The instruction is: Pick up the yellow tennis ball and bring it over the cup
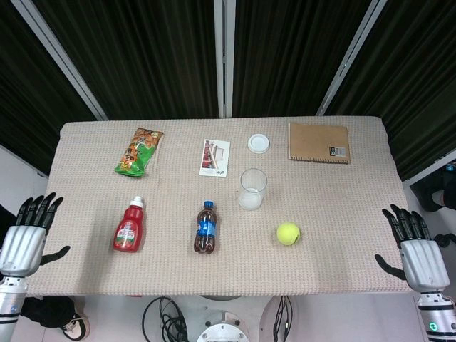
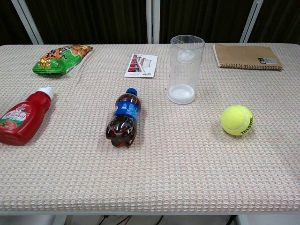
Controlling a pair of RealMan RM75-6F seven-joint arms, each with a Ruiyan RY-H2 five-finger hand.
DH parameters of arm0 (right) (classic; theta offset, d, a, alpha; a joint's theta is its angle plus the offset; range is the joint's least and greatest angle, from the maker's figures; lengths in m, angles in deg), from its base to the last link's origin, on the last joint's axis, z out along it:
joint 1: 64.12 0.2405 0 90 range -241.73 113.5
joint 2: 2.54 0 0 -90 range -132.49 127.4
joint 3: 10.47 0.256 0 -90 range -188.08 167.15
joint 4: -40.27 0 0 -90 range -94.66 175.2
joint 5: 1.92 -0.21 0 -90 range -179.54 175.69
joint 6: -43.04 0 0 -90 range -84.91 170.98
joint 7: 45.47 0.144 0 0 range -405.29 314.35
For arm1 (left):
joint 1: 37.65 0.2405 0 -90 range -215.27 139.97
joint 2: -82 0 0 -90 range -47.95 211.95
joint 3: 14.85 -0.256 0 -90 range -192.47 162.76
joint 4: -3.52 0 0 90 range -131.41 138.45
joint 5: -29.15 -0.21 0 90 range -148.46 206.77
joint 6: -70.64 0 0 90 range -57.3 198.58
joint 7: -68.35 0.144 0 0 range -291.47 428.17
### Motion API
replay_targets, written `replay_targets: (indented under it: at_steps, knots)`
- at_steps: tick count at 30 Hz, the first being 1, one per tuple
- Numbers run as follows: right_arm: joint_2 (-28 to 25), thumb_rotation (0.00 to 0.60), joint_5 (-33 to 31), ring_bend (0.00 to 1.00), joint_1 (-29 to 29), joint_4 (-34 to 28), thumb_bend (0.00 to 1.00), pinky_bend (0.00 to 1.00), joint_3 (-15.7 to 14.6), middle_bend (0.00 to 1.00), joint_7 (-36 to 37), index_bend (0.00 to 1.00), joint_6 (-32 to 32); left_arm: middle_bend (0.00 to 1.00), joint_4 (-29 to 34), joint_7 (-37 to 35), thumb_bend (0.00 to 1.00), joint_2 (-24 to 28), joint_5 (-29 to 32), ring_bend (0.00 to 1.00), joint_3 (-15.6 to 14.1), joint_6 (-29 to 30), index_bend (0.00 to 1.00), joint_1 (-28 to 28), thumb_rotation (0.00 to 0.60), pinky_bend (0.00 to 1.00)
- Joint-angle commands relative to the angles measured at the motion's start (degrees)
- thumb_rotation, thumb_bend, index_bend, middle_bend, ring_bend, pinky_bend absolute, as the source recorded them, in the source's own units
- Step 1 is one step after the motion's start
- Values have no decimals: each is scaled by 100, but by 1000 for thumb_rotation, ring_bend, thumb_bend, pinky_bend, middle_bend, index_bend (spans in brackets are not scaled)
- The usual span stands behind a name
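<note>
The yellow tennis ball [image 1: 288, 234] [image 2: 237, 120] lies on the table's near right part. A clear empty cup [image 1: 253, 189] [image 2: 185, 69] stands upright a little behind and to the left of the ball. My right hand [image 1: 415, 244] hangs off the table's right edge, fingers spread, holding nothing, well right of the ball. Off the left edge my left hand [image 1: 28, 234] is likewise open and empty. Neither hand shows in the chest view.
A cola bottle [image 1: 206, 227] [image 2: 123, 118] and a red ketchup bottle [image 1: 129, 227] [image 2: 22, 116] lie at the front. Behind are a green snack bag [image 1: 140, 150], a card [image 1: 215, 157], a white lid [image 1: 258, 143] and a brown notebook [image 1: 318, 142].
</note>
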Motion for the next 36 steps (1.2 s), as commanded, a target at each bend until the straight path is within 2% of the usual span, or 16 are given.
replay_targets:
  at_steps: [1, 7, 13, 22, 29, 36]
  knots:
    - [12, 600, -53, 0, 8, 44, 152, 0, 30, 0, -25, 0, 19, 0, -2, 7, 30, 9, 39, 0, 16, -13, 25, -3, 600, 0]
    - [22, 600, -25, 0, -15, 81, 153, 0, 91, 0, -162, 0, -119, 0, 145, 283, 30, 58, 22, 0, -29, -71, 24, -15, 600, 0]
    - [-3, 600, -2, 0, 42, -19, 146, 0, 34, 0, -369, 0, 50, 0, 262, 283, 30, 74, -36, 0, -70, -67, 24, -8, 600, 0]
    - [52, 600, 24, 0, 498, -464, 127, 0, 14, 0, -1334, 0, 820, 0, 109, 23, 30, -24, -123, 0, -131, 5, 25, 43, 600, 0]
    - [559, 600, -437, 0, 1108, -640, 152, 0, 193, 0, -2296, 0, 1770, 0, 50, -49, 30, -44, -205, 0, -159, 72, 24, 68, 600, 0]
    - [1242, 600, -574, 0, 1645, -270, 167, 0, 349, 0, -2590, 0, 2289, 0, -95, -212, 30, -73, -257, 0, -169, 174, 24, 112, 600, 0]
